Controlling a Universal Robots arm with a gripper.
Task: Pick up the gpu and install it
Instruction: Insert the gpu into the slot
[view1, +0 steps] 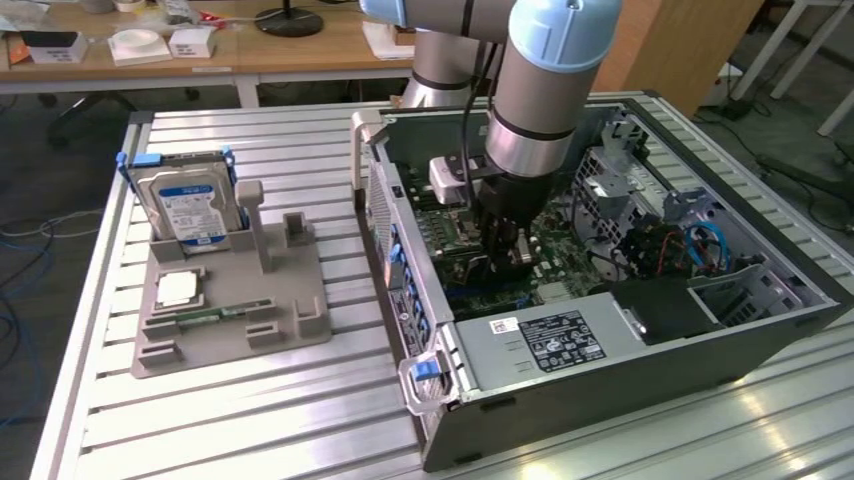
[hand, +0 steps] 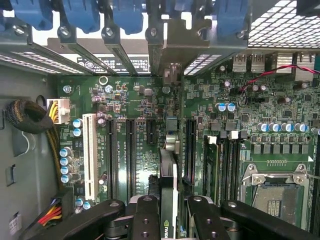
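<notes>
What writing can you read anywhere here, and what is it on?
"nVIDIA", with logo: on the gpu edge, held in the pincer.
Too small to read: power supply label, case sticker, motherboard print.
Blurred: hard drive label.

gpu between fingers over motherboard, inside case, tray at exterior view's left
</notes>
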